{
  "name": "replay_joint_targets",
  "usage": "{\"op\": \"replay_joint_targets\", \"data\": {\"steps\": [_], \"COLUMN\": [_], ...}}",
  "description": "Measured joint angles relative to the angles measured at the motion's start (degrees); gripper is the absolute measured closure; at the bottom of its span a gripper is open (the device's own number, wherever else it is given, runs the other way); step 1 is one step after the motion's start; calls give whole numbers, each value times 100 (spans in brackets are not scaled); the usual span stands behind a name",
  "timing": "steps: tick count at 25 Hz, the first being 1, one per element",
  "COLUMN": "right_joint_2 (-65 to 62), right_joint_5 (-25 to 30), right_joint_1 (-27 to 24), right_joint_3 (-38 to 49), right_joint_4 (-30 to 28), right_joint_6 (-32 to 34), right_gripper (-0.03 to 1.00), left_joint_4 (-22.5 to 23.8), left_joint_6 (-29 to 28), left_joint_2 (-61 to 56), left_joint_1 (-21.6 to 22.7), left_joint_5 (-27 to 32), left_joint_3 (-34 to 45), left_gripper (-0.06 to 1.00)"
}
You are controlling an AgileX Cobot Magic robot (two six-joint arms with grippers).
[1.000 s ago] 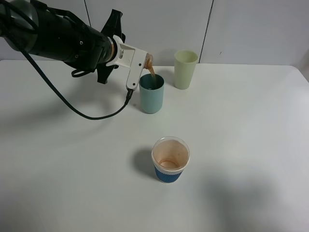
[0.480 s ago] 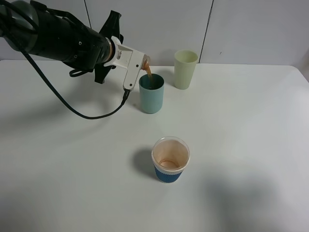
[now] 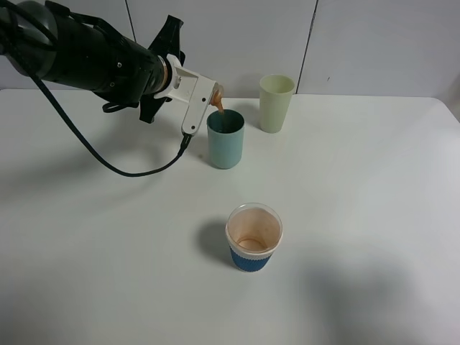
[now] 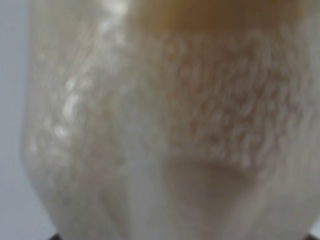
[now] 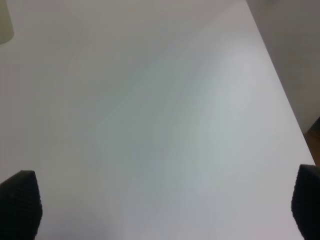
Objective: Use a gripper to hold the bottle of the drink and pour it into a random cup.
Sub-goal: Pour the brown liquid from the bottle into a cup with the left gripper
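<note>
My left gripper [image 3: 200, 94], white on a thick black arm, is shut on the small clear bottle [image 3: 215, 92] and holds it tilted, mouth down, just above the far-left rim of the teal cup [image 3: 226, 144]. A short trickle of the brown drink [image 3: 220, 106] hangs at the bottle's mouth over the cup. The gripper hides most of the bottle. In the left wrist view the bottle [image 4: 165, 125] fills the frame, blurred, with brown liquid along one edge. My right gripper [image 5: 162, 205] is open over bare table; only its black fingertips [image 5: 20, 200] show.
A pale yellow-green tumbler [image 3: 276, 104] stands just right of and behind the teal cup. A white paper cup with a blue sleeve [image 3: 253, 238] stands nearer the front, with brown residue inside. A black cable [image 3: 108, 162] loops under the left arm. The table's right edge [image 5: 280, 85] shows in the right wrist view.
The left gripper has drawn slightly back to the left with the bottle. The brown stream, which reached down into the teal cup, has shrunk to a short trickle at the bottle's mouth.
</note>
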Motion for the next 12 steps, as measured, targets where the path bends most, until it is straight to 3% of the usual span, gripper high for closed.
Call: {"op": "replay_joint_targets", "data": {"steps": [12], "right_joint_2": [0], "right_joint_5": [0], "right_joint_1": [0], "right_joint_3": [0], "right_joint_4": [0], "right_joint_6": [0], "right_gripper": [-3], "left_joint_4": [4], "left_joint_6": [191], "left_joint_2": [0], "left_joint_1": [0], "left_joint_5": [5], "left_joint_3": [-5], "left_gripper": [61]}}
